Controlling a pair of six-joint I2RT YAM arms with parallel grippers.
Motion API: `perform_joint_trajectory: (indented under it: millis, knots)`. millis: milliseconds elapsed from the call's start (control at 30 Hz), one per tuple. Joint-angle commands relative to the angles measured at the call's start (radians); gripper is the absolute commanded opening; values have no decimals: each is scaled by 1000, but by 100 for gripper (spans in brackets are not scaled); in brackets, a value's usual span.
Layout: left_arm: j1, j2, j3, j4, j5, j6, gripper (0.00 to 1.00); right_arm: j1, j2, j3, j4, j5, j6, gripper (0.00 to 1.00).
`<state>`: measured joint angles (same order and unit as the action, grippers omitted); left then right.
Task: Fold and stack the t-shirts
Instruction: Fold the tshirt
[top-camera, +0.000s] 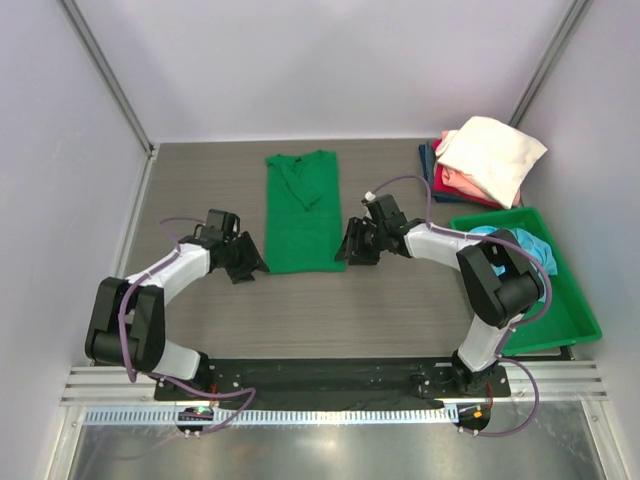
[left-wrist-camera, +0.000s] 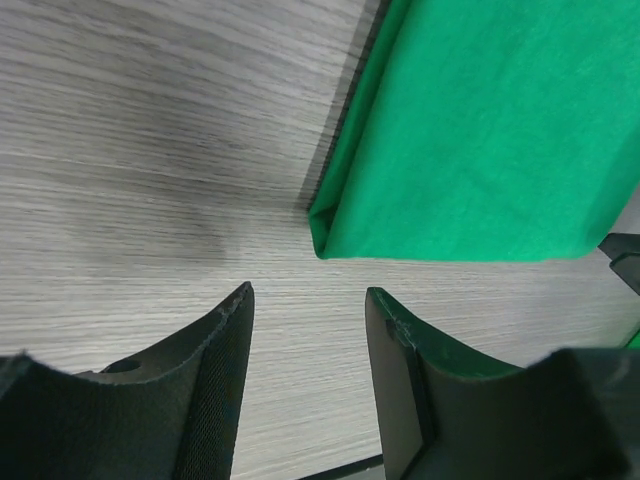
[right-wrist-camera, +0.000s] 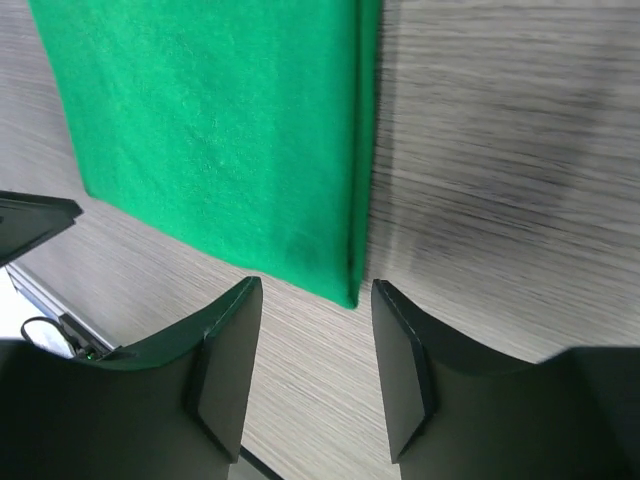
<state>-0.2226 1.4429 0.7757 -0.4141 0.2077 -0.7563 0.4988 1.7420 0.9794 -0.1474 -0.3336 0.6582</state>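
A bright green t-shirt (top-camera: 303, 210) lies flat in the middle of the table, its sides folded in to a long strip with the V-neck at the far end. My left gripper (top-camera: 250, 266) is low at its near left corner (left-wrist-camera: 322, 240), open, nothing between the fingers. My right gripper (top-camera: 350, 252) stands at the near right corner (right-wrist-camera: 350, 290), also open and empty, the cloth edge just ahead of the gap. At the back right sits a stack of folded t-shirts: cream (top-camera: 490, 157) on top, pink-red (top-camera: 462, 183) and navy (top-camera: 430, 158) under it.
A rigid green bin (top-camera: 570, 310) stands at the right, holding a light blue t-shirt (top-camera: 530, 245) partly hidden by the right arm. Grey walls and metal posts close in the table on three sides. The arm bases sit on the black rail (top-camera: 330, 372) at the near edge.
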Motion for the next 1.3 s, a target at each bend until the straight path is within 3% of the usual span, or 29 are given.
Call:
perform_joint_trajectory:
  millis: [0,133,667,867,1033,1167,1267]
  knots:
    - [-4,-10,-25,133,53,-28,49,12,17,-16,63,-8,18,50]
    - [-12,11,-47,176,55,-40,48,12,22,-31,68,-4,21,45]
    - [-23,91,-75,239,2,-44,37,21,57,-61,92,-19,21,44]
    - [-27,97,-76,245,-4,-43,26,21,62,-67,95,-18,23,33]
    - [-34,109,-67,247,-2,-43,2,21,51,-77,95,-13,24,17]
    - [-49,55,-75,230,-2,-54,0,20,18,-88,82,-13,27,1]
    - [-93,-13,-69,157,-40,-74,0,21,-50,-113,59,-15,27,1]
